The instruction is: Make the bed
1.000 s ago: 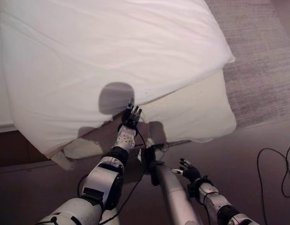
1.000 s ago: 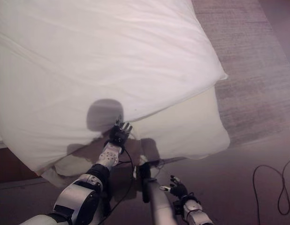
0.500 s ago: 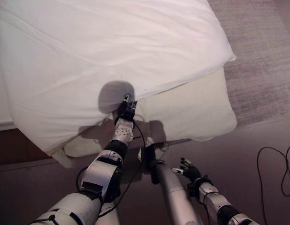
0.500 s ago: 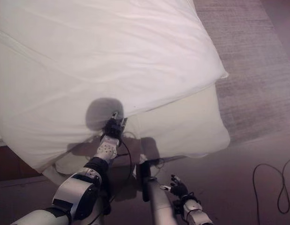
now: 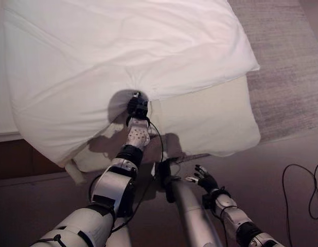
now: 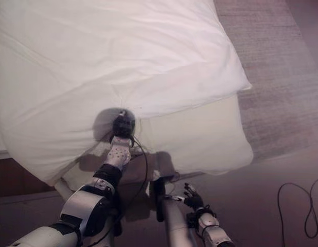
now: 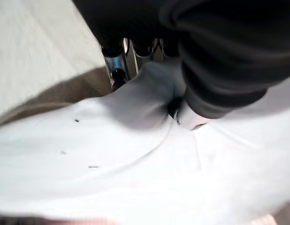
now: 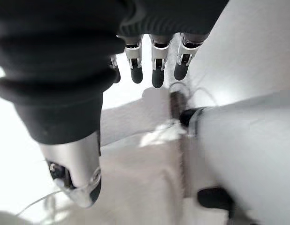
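Observation:
A white duvet (image 5: 123, 56) covers the bed and hangs over its near edge. My left hand (image 5: 138, 108) is at that edge, fingers curled into the cloth, and creases fan out from the grip. In the left wrist view the white duvet (image 7: 135, 159) bunches between the fingers (image 7: 118, 65) and the thumb. The cream mattress side (image 5: 210, 121) shows below the duvet's right corner. My right hand (image 5: 205, 181) hangs low over the floor, away from the bed, with its fingers (image 8: 156, 65) spread and holding nothing.
A grey rug (image 5: 287, 67) lies right of the bed. The brown floor (image 5: 272, 180) runs along the bed's near side. A dark wooden bed frame (image 5: 15, 164) shows at the lower left under the duvet.
My left hand reached up from the mattress side to the duvet's edge and closed on it, gathering the cloth. My right hand shifted slightly to the left.

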Tool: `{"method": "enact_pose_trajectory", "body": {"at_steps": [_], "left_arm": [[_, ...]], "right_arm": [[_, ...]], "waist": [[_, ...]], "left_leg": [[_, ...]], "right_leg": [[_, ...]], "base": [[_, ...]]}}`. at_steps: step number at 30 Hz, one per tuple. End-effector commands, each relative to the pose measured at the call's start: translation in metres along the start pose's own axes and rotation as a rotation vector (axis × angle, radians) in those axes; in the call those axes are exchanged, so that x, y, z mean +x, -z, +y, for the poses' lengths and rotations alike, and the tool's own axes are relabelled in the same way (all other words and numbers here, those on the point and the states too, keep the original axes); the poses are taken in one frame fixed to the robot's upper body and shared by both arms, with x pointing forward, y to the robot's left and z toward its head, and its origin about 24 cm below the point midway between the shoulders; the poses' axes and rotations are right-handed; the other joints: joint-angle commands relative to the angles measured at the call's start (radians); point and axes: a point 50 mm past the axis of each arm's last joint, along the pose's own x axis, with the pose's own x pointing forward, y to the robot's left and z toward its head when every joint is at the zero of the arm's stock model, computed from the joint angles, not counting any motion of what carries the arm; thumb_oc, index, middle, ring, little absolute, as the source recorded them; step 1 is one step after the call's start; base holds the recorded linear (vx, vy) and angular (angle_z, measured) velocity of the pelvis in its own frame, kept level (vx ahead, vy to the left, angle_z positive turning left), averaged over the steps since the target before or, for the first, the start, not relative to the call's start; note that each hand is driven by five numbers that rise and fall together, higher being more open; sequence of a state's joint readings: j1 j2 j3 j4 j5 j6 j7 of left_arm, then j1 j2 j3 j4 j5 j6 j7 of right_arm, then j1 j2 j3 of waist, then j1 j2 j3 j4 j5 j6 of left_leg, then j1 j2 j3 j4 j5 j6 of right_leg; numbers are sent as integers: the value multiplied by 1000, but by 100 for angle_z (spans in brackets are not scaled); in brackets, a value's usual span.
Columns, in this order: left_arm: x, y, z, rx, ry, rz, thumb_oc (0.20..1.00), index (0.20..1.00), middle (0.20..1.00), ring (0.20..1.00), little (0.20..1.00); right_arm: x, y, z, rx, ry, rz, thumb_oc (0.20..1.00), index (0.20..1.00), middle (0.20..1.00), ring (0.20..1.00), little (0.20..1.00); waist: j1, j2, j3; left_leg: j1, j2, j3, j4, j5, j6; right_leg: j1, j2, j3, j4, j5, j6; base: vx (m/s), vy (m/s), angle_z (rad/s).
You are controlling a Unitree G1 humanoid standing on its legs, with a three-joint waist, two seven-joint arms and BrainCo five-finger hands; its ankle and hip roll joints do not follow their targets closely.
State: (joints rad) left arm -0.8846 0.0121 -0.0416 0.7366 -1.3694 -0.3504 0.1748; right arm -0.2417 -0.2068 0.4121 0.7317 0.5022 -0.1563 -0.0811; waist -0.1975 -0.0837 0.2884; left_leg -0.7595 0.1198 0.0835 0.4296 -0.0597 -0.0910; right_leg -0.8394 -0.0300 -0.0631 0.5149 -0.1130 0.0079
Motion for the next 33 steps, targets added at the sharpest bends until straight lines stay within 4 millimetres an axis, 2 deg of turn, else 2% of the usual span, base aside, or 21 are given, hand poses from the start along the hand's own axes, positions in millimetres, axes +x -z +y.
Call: {"method": "enact_pose_trajectory", "body": {"at_steps": [1,3,6,8,10,11,14,17,24,28,33], "left_arm": [[-9,2,-43,-54,255,-33,200,200,200,200,200],[-21,4,-46,-86,330,-19,200,200,200,200,200],[-37,8,-51,-126,407,5,200,200,200,200,200],[-47,10,-55,-144,460,23,200,200,200,200,200],[-52,9,-55,-144,475,23,200,200,200,200,200],[-60,9,-57,-178,513,32,200,200,200,200,200],[-71,6,-60,-200,559,27,200,200,200,200,200],[-79,6,-63,-213,584,31,200,200,200,200,200],[-89,-12,-62,-177,603,-36,200,200,200,200,200],[-90,-32,-54,-145,563,-133,200,200,200,200,200],[-87,-54,-40,-101,466,-259,200,200,200,200,200]], "right_arm": [[0,-18,4,160,-28,-110,1000,1000,1000,1000,1000],[3,-32,16,280,-101,-154,1000,1000,1000,1000,1000],[12,-50,36,591,-192,-191,1000,1000,1000,1000,1000],[16,-60,52,726,-277,-192,1000,1000,1000,1000,1000],[18,-67,57,779,-301,-200,1000,1000,1000,1000,1000],[21,-80,69,875,-366,-217,1000,1000,1000,1000,1000],[24,-104,87,1027,-462,-255,1000,1000,1000,1000,1000],[25,-120,94,1124,-500,-280,1000,1000,1000,1000,1000],[27,-155,101,1290,-540,-338,1000,1000,1000,1000,1000],[22,-186,93,1361,-567,-466,1000,1000,1000,1000,1000],[12,-202,76,1371,-584,-598,1000,1000,1000,1000,1000]], "waist": [[27,41,-35],[45,45,-23],[76,50,0],[96,53,14],[106,53,19],[124,57,31],[153,60,54],[174,70,70],[225,93,88],[244,104,90],[249,112,88]], "left_leg": [[-44,-32,0,3,17,20],[-39,-38,-5,-4,22,22],[-18,-50,-14,-19,28,25],[-11,-57,-21,-25,33,26],[-1,-60,-24,-33,34,29],[10,-67,-33,-41,36,32],[36,-84,-52,-63,45,38],[51,-101,-69,-99,64,36],[67,-133,-109,-117,75,45],[59,-137,-113,-110,78,50],[62,-140,-116,-106,73,50]], "right_leg": [[44,-6,-1,-158,102,71],[52,-7,-3,-159,103,70],[72,-9,-11,-161,103,70],[85,-12,-18,-160,103,69],[94,-13,-20,-163,102,69],[104,-16,-26,-163,99,70],[127,-19,-33,-166,97,70],[143,-32,-55,-172,93,74],[160,-55,-87,-159,77,76],[155,-62,-94,-148,75,75],[158,-66,-101,-138,61,76]], "base": [[-6,12,6],[-11,14,5],[-14,6,9],[-15,0,9],[-3,-6,16],[-4,-2,20],[-9,6,18],[-1,-13,20],[16,0,25],[13,26,6],[11,19,5]]}}
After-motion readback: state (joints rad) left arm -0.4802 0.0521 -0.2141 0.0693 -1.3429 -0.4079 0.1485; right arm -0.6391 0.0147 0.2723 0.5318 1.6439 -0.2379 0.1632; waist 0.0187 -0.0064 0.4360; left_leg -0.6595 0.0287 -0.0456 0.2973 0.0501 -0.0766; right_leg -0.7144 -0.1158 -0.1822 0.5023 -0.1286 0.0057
